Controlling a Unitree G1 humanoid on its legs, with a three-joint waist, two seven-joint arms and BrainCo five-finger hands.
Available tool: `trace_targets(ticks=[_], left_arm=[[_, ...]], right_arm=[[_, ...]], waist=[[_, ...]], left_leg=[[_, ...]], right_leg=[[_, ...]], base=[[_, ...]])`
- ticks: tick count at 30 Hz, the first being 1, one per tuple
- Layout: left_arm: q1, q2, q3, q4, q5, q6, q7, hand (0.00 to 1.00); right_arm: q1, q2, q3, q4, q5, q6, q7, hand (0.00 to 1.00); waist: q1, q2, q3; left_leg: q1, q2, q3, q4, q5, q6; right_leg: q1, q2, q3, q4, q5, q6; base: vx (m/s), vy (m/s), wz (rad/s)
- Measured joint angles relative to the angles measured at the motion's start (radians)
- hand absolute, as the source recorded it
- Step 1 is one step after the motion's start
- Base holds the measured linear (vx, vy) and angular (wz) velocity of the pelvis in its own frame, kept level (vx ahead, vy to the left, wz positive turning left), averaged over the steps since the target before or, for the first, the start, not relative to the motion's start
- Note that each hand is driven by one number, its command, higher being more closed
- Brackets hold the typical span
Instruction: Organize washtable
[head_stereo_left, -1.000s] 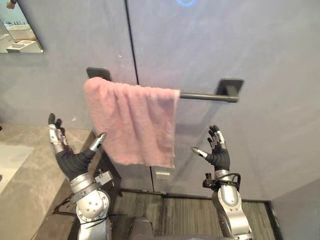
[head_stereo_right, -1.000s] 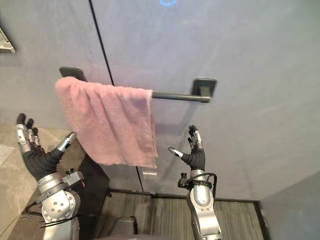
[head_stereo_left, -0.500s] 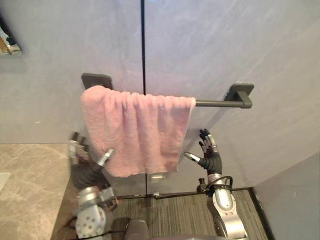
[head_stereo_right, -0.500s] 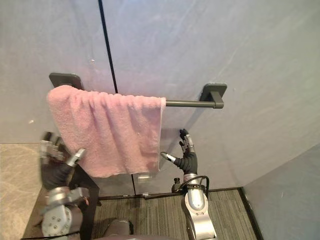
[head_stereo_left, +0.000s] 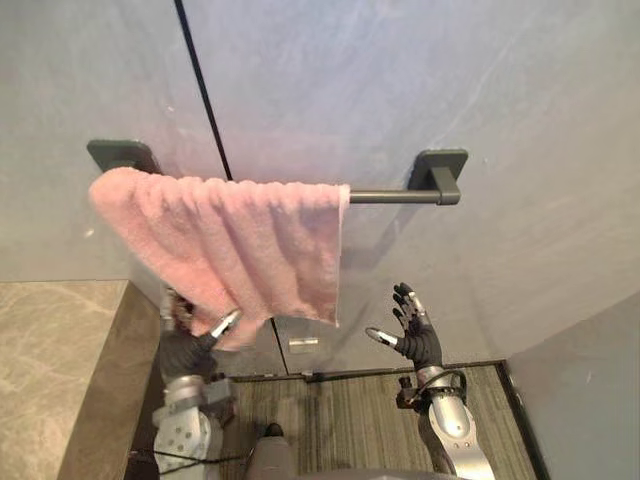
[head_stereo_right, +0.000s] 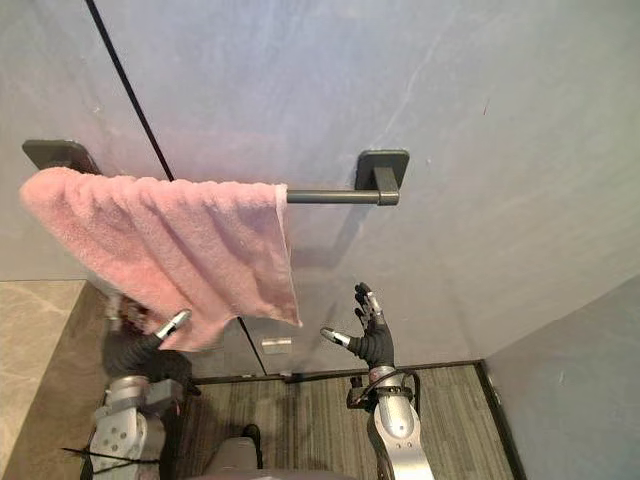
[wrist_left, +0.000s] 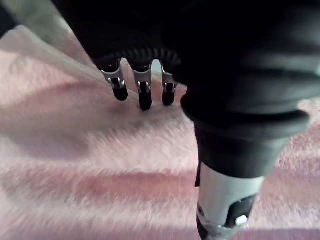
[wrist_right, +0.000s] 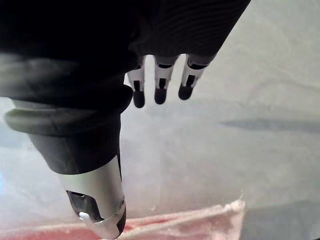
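Count: 1 pink terry towel (head_stereo_left: 230, 235), 1 dark metal wall bar (head_stereo_left: 385, 196), 2 dark square wall brackets (head_stereo_left: 443, 168) (head_stereo_left: 120, 155), 2 robot hands.

The towel hangs folded over the bar's left part, bunched in ripples along the top. Its lower edge slants, lower toward the left. The bar's right stretch up to the right bracket is bare.

The left hand (head_stereo_left: 185, 350) is raised at the towel's lower left corner, fingers (wrist_left: 144, 95) straight and pointing into the cloth, thumb (head_stereo_left: 225, 322) out beside the hem. It grips nothing; whether the tips touch the cloth I cannot tell.

The right hand (head_stereo_left: 418, 340) is raised below the bare stretch of bar, right of the towel and apart from it. Its fingers are spread and it is empty.

1 beige marble counter (head_stereo_left: 50, 370) lies to the left, against the grey wall (head_stereo_left: 400, 80).
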Motion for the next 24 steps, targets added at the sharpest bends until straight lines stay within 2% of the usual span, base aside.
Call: trace_targets(ticks=[4,7,15,17,24], left_arm=[[0.003,-0.012,0.045,-0.051,0.056,-0.001,0.043,0.0],[0.016,-0.017,0.078,-0.064,0.056,-0.001,0.054,0.0],[0.013,-0.017,0.116,-0.066,0.05,-0.001,0.051,0.0],[0.012,-0.017,0.119,-0.066,0.038,-0.001,0.033,0.0],[0.002,0.0,0.138,-0.065,-0.158,0.016,-0.089,0.0]], right_arm=[[0.011,0.007,0.0,-0.031,0.0,-0.001,0.025,0.0],[0.015,0.007,0.001,-0.033,-0.001,-0.001,0.041,0.0],[0.021,0.006,0.001,-0.033,-0.001,-0.001,0.047,0.0],[0.021,0.005,0.001,-0.033,0.0,-0.001,0.051,0.0],[0.012,-0.004,0.001,-0.074,0.007,-0.001,0.068,0.0]], waist=[[0.003,-0.002,-0.002],[0.004,-0.006,-0.005],[0.003,0.0,-0.007],[0.002,0.009,-0.005],[-0.002,0.03,-0.019]], left_leg=[[0.044,-0.001,0.005,-0.076,0.032,0.006],[0.08,-0.001,0.02,-0.121,0.048,0.007],[0.131,-0.01,0.025,-0.239,0.104,0.01],[0.135,-0.01,0.025,-0.258,0.113,0.009],[0.137,-0.012,0.036,-0.312,0.15,0.012]], right_leg=[[0.001,-0.003,0.003,0.001,0.028,0.001],[0.002,-0.004,0.009,0.001,0.037,0.006],[-0.001,-0.003,0.012,0.0,0.037,0.006],[-0.007,-0.002,0.012,-0.001,0.037,0.006],[-0.023,-0.001,0.016,-0.017,0.037,0.007]], base=[[0.05,0.009,0.01],[0.02,0.011,-0.1],[0.0,-0.003,-0.02],[-0.04,-0.013,-0.01],[-0.03,-0.013,-0.03]])
